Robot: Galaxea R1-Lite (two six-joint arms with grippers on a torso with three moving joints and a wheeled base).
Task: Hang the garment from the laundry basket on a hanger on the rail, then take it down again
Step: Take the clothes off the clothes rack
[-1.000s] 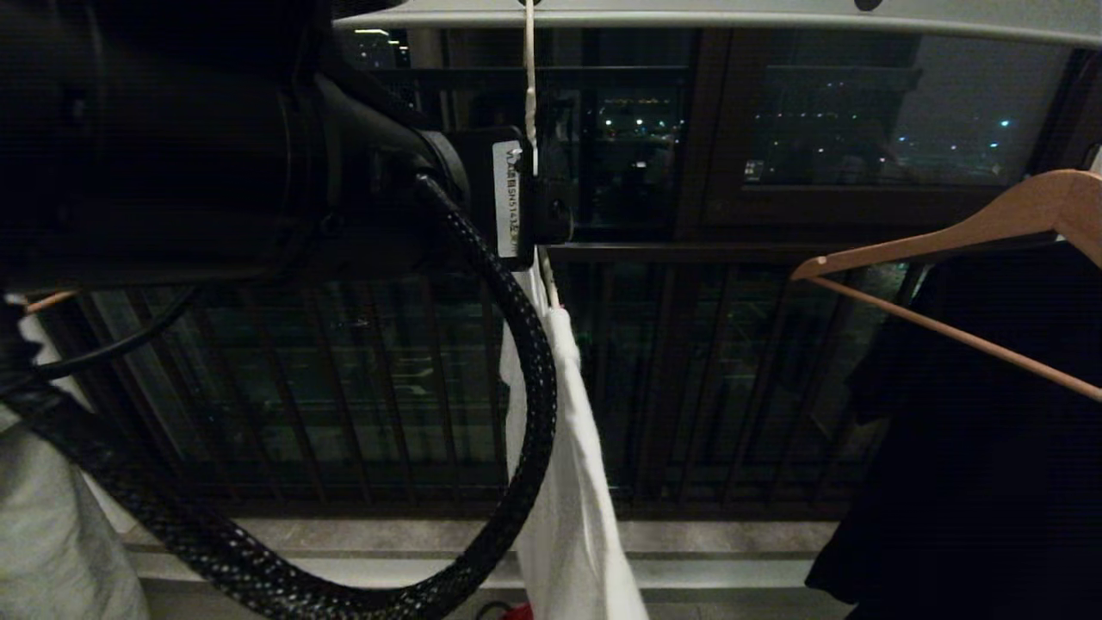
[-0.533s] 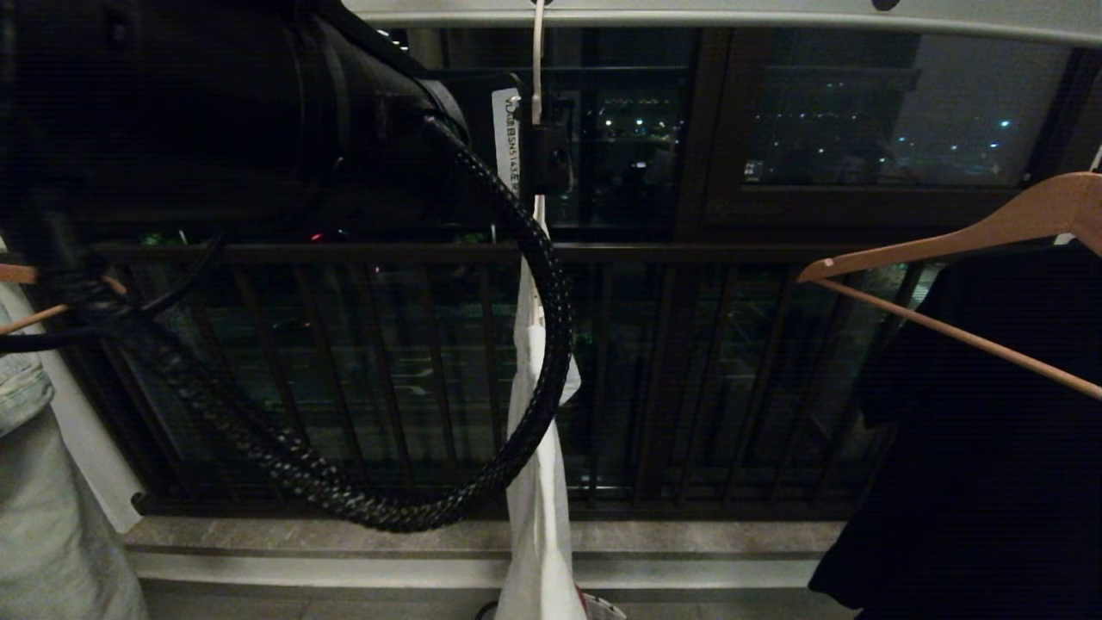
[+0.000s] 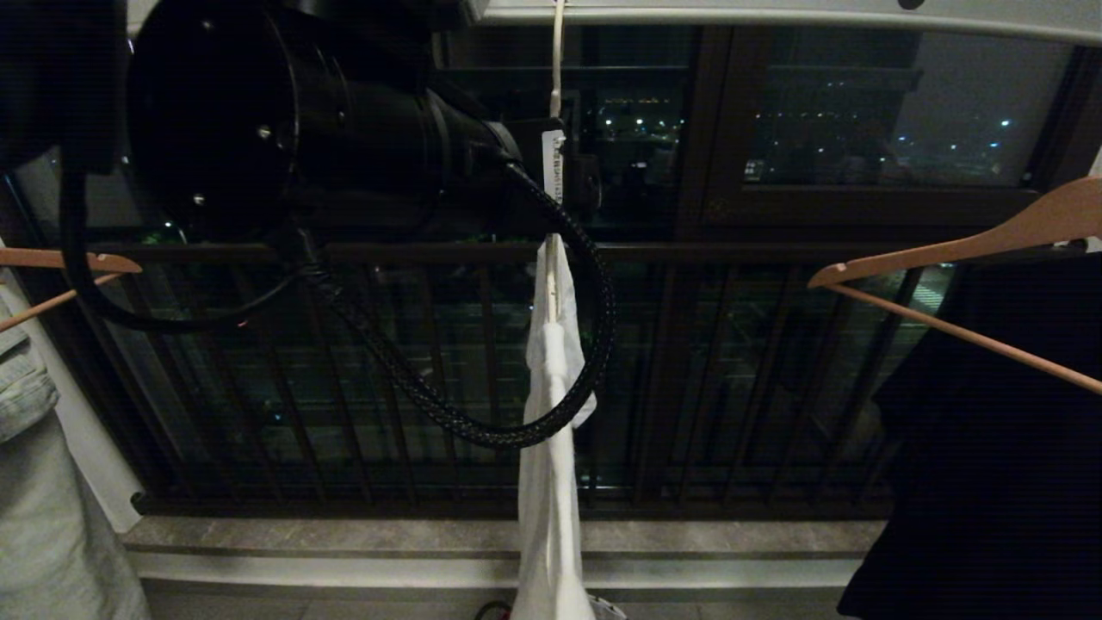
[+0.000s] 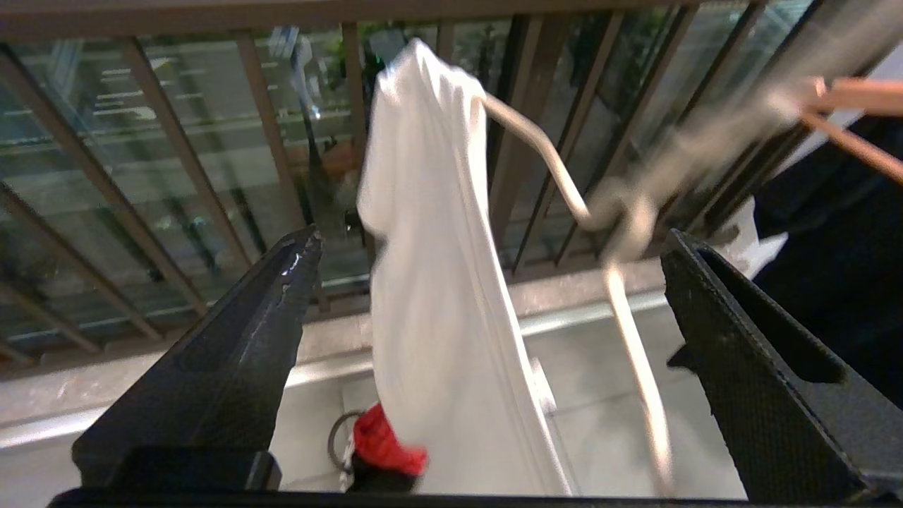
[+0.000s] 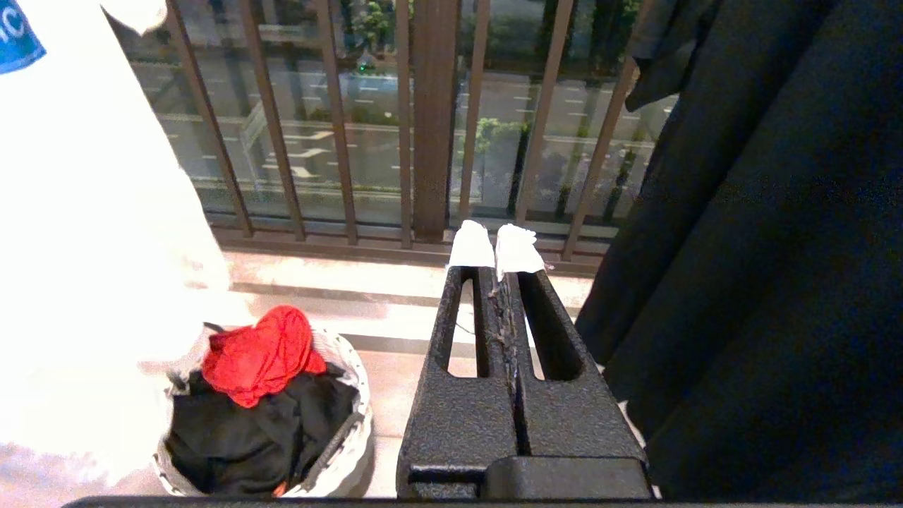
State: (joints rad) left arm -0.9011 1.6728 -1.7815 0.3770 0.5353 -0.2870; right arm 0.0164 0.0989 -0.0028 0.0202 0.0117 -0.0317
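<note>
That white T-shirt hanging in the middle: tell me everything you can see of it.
The white T-shirt is soft cotton-looking cloth, bunched into a narrow drape over one arm of a thin white wire hanger that hooks onto the pale rail above. A bit of blue print shows in the right wrist view. Its hem hangs down to the laundry basket. The left claw stands open around it, not touching.

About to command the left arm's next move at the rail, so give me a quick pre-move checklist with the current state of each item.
1. Left gripper open: ok, fingers spread wide.
2. White wire hanger between the open fingers: ok, its twisted neck sits in the gap, not clamped.
3. Hanger hooked on the rail: cannot tell, the hook's top leaves the head view.
4. White T-shirt on the hanger: ok, draped and hanging down.
5. Right gripper out of the way: ok, shut, empty, beside the laundry basket.
</note>
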